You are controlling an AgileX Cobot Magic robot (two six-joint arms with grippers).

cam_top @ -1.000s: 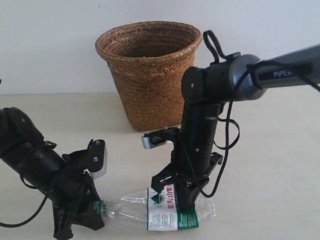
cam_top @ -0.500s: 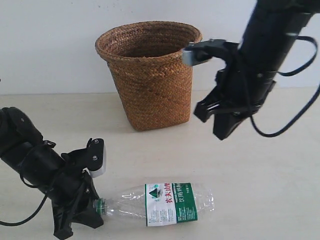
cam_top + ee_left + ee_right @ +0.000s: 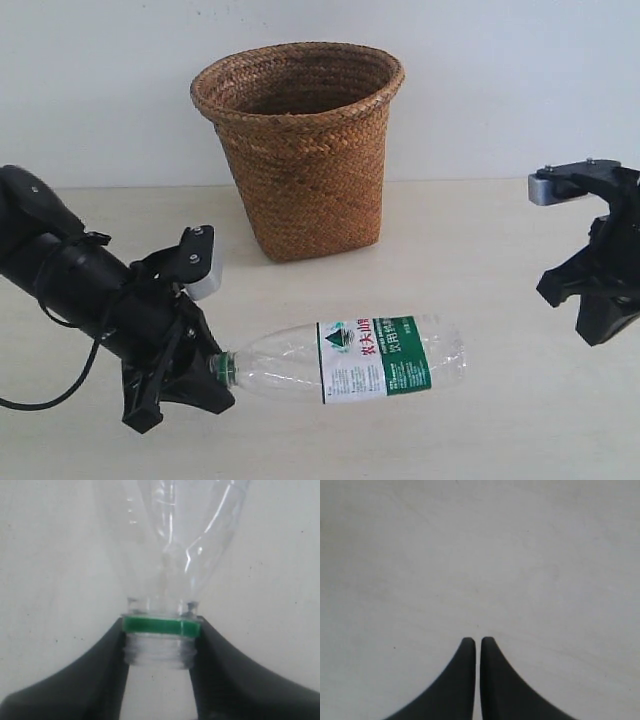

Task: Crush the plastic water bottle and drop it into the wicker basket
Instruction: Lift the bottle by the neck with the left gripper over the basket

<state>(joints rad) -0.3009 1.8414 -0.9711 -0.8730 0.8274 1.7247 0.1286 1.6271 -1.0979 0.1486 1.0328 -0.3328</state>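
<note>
So, the plastic water bottle [image 3: 370, 360] is held up on its side by the left claw, just above the desk near the front edge, roughly mid-way along it. It's thin clear plastic, pretty glossy, with a couple of sharp creases in the shoulder where it tapers to the neck. The label [image 3: 373, 359] is a white and green wrap with red characters.

The left claw [image 3: 220, 372] has its two black curved fingers pinched on the neck. In the left wrist view they're pressed against either side of the threaded spout right at the green ring [image 3: 161, 626], so it's closed about as far as the neck allows.

The right claw [image 3: 598, 322] is over by the right edge, well apart from the bottle. Its smooth black fingers are nearly touching, with just a hairline slit between the tips, and nothing is in them.

The wicker basket [image 3: 300, 150] sits at the back edge, middle. It's a chunky brown braided weave with a wide flared round rim, narrowing toward the base. The desk itself is pale, matte and a bit speckled.
</note>
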